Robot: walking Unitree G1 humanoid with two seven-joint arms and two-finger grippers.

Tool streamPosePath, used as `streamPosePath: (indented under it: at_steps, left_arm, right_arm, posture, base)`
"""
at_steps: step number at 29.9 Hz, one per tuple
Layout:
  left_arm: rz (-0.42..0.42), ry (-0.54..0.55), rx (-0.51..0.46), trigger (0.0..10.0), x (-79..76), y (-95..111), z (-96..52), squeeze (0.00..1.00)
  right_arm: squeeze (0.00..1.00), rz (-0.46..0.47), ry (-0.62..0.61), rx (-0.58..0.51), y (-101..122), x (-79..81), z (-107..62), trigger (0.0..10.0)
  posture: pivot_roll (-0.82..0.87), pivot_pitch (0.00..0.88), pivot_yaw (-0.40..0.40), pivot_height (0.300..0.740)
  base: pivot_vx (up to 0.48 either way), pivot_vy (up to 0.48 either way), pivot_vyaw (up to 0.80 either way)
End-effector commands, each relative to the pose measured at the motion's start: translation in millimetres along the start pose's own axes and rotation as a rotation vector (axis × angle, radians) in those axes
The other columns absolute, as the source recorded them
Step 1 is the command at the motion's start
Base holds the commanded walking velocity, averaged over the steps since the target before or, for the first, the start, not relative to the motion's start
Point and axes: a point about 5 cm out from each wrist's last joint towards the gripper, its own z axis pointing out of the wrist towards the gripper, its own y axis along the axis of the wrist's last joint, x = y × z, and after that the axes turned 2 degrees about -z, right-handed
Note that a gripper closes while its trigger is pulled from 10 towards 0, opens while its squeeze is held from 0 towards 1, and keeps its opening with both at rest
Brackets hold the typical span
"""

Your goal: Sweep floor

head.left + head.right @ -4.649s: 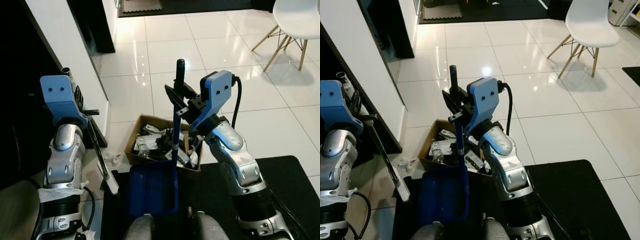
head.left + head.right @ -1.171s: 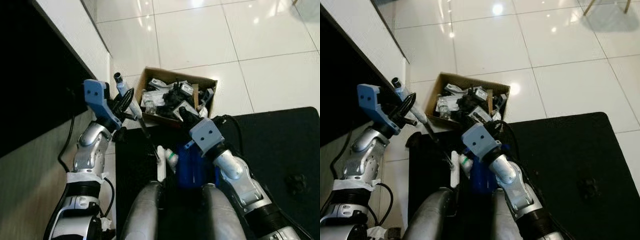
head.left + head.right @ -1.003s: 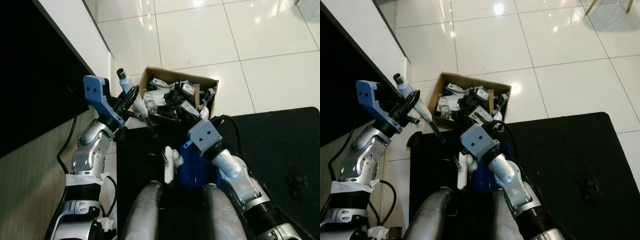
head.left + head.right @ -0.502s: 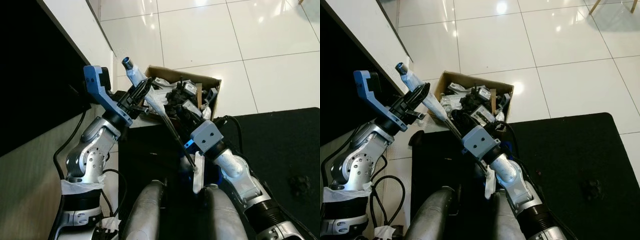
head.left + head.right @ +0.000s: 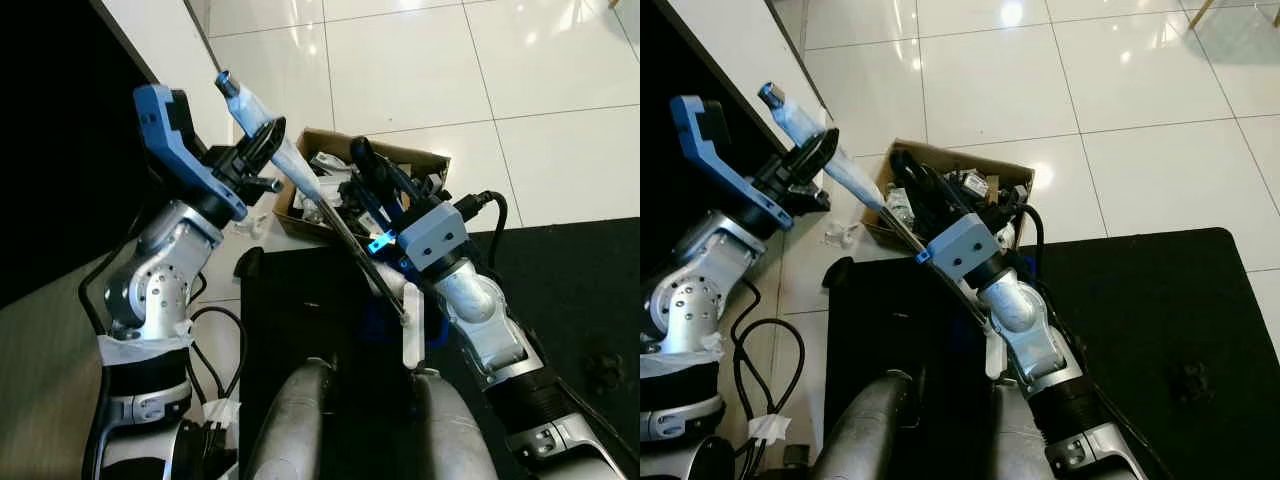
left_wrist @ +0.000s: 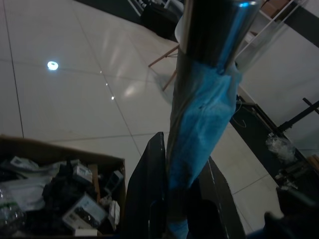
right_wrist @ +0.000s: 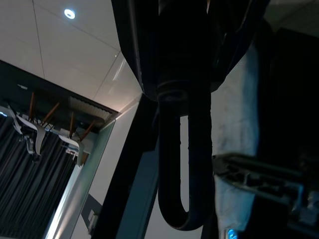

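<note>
My left gripper point(image 5: 262, 152) pinches the broom handle point(image 5: 270, 140), slanting toward 5 o'clock. My right gripper point(image 5: 372, 180) clamps the dustpan handle point(image 5: 362, 160) above the cardboard box point(image 5: 425, 160).

Ahead of us the cardboard box point(image 5: 300, 205) of clutter blocks the way; white floor tiles point(image 5: 400, 70) beyond lie open.

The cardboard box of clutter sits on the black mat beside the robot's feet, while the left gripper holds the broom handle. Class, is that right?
Not quite. The cardboard box sits on the white tiled floor, just beyond the black mat; the left eye view shows it. The left gripper does hold the broom handle.
</note>
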Motion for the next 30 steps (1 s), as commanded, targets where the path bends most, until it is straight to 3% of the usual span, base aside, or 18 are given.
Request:
streamPosePath:
  at_steps: [1,2,5,7,9,11,14,20,22,23,25,27,28,30]
  left_arm:
    - [-0.014,-0.019,-0.057,10.0,1.3,19,-1.8,0.0]
    - [-0.008,-0.031,-0.096,10.0,1.4,34,0.8,0.0]
    - [-0.004,-0.039,-0.122,10.0,1.4,44,2.2,0.0]
    - [0.01,-0.041,-0.209,10.0,4.7,75,4.9,0.0]
    - [0.01,-0.041,-0.209,10.0,4.7,75,4.9,0.0]
    - [0.015,-0.051,-0.292,10.0,6.4,105,5.1,0.0]
    - [0.022,-0.069,-0.333,10.0,5.8,123,3.0,0.0]
    - [0.067,-0.047,-0.337,10.0,9.9,130,-0.4,0.0]
    - [0.197,0.076,-0.348,10.0,22.1,134,-2.5,0.0]
    - [0.197,0.076,-0.348,10.0,22.1,134,-2.5,0.0]
    - [0.48,0.312,-0.324,10.0,44.1,140,-7.0,0.0]
    - [0.737,0.436,-0.259,10.0,56.4,140,-12.1,0.0]
    - [0.808,0.452,-0.234,10.0,58.6,139,-13.5,0.0]
    - [0.824,0.531,-0.244,10.0,64.1,138,-18.9,0.0]
  right_arm:
    - [0.0,-0.026,0.026,-0.052,5,4.9,0.5,10.0]
    - [0.0,-0.025,0.04,-0.035,2,8.0,-1.7,10.0]
    - [0.0,-0.025,0.049,-0.025,0,9.9,-3.2,10.0]
    - [0.0,-0.02,0.057,-0.007,-3,14.2,-7.4,10.0]
    - [0.0,-0.02,0.057,-0.007,-3,14.2,-7.4,10.0]
    - [0.0,-0.015,0.062,0.006,-5,18.2,-11.4,10.0]
    - [0.0,-0.011,0.068,0.012,-6,20.8,-14.2,10.0]
    - [0.0,-0.011,0.068,0.004,-5,20.7,-14.5,10.0]
    - [0.0,-0.016,0.056,-0.015,-1,16.6,-11.8,10.0]
    - [0.0,-0.016,0.056,-0.015,-1,16.6,-11.8,10.0]
    - [0.0,-0.005,0.034,-0.041,5,11.8,-8.0,10.0]
    - [0.0,0.012,0.02,-0.068,11,9.4,-4.7,10.0]
    - [0.0,0.018,0.016,-0.077,13,8.9,-3.6,10.0]
    - [0.0,0.028,0.01,-0.099,19,7.9,-1.1,10.0]
  posture:
    - [0.08,0.282,0.127,0.74]
    - [0.08,0.278,0.129,0.74]
    - [0.08,0.278,0.129,0.74]
    - [0.08,0.278,0.137,0.74]
    - [0.08,0.278,0.137,0.74]
    - [0.08,0.282,0.139,0.74]
    - [0.07,0.284,0.137,0.74]
    - [0.07,0.285,0.135,0.74]
    - [0.07,0.284,0.133,0.74]
    - [0.07,0.284,0.133,0.74]
    - [0.07,0.279,0.132,0.74]
    - [0.06,0.274,0.134,0.74]
    - [0.06,0.274,0.134,0.74]
    - [0.07,0.272,0.136,0.74]
  base:
    - [0.0,0.0,0.0]
    - [0.0,0.0,0.0]
    - [0.0,0.0,0.0]
    - [0.0,0.0,0.0]
    - [0.0,0.0,0.0]
    - [0.0,0.0,0.0]
    - [0.0,0.0,0.0]
    - [0.0,0.0,0.0]
    - [0.0,0.0,0.0]
    - [0.0,0.0,0.0]
    - [0.0,0.0,0.0]
    - [0.0,0.0,0.0]
    - [0.0,0.0,0.0]
    - [0.0,0.0,0.0]
